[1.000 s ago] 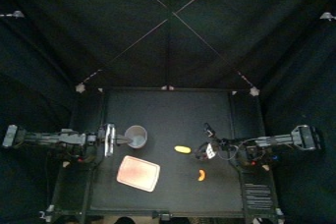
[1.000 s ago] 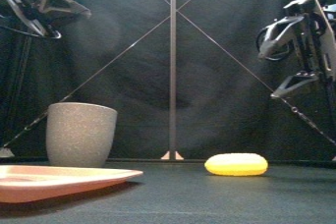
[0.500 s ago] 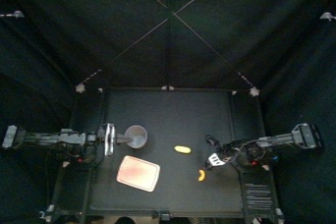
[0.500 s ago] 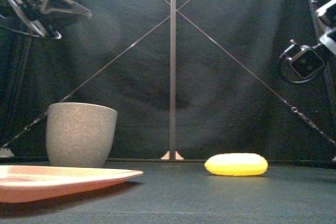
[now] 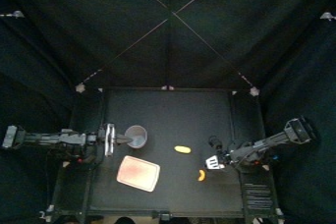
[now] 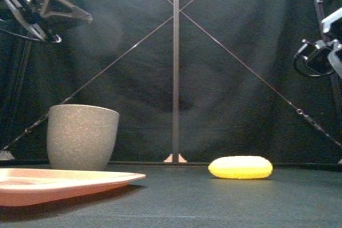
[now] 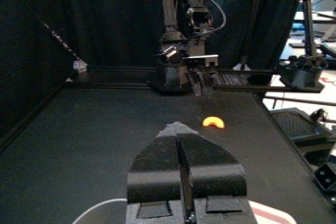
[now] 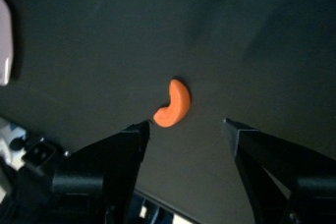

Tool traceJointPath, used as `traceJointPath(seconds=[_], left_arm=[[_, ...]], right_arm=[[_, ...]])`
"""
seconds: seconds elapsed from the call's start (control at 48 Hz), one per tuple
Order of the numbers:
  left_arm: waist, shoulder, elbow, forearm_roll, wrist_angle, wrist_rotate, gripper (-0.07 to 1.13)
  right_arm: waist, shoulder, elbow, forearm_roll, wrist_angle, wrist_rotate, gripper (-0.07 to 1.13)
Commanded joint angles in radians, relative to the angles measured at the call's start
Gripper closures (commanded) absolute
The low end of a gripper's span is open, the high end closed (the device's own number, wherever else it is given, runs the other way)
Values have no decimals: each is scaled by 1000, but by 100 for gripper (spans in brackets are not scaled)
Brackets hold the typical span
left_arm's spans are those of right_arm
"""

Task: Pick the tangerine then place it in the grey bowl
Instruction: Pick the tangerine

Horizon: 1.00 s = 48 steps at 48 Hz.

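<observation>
Black table [image 5: 171,110] in the black-curtained booth is carrying four things, w/ both arms hanging above it, one per side. The right claw [image 8: 184,125] is hovering over the table's right-front part, jaws standing wide apart & gripping nothing. The tangerine [image 8: 172,104], an orange crescent-shaped toy, is lying flat on the table just ahead of that claw's jaw tips, lined up w/ the gap and touching neither jaw. From above it is showing just front-left of the claw, near but apart. A yellow oval toy [image 6: 241,167] is resting on the table to the left of the right claw & a bit further back, apart from the tangerine. The left claw [image 7: 184,144] is hanging over the table's left side, jaws pressed together, holding nothing. The grey bowl [image 6: 83,137], a tall speckled cup, is standing upright just to the right of the left claw, its rim peeking in below the jaws in the left wrist view. The pink tray [image 5: 140,174] is lying flat to the front-right of the left claw, nearer the table's front edge than the bowl. Tangerine & grey bowl are sitting well apart: bowl by the left claw, tangerine by the right claw, w/ the yellow oval toy roughly btwn them. In the front view both arms are showing only at the upper corners, well above the things on the table.
</observation>
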Motion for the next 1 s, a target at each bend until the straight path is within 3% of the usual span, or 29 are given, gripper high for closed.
traceJointPath(seconds=[0.021, 0.188, 0.312, 0.562, 1.0], left_arm=[[3, 6, -11, -5, -9, 2, 98], [11, 6, -12, -5, -11, 5, 98], [11, 6, -6, -5, -9, 0, 98], [12, 6, 5, -5, -11, 0, 98], [12, 6, 5, -6, -11, 0, 98]], right_arm=[[83, 48, -41, -110, -9, 156, 12], [153, 132, -74, -222, -12, 368, 12], [164, 178, -91, -227, -18, 425, 12], [150, 265, -124, -175, -28, 425, 12], [106, 402, -155, -192, -101, 416, 15]])
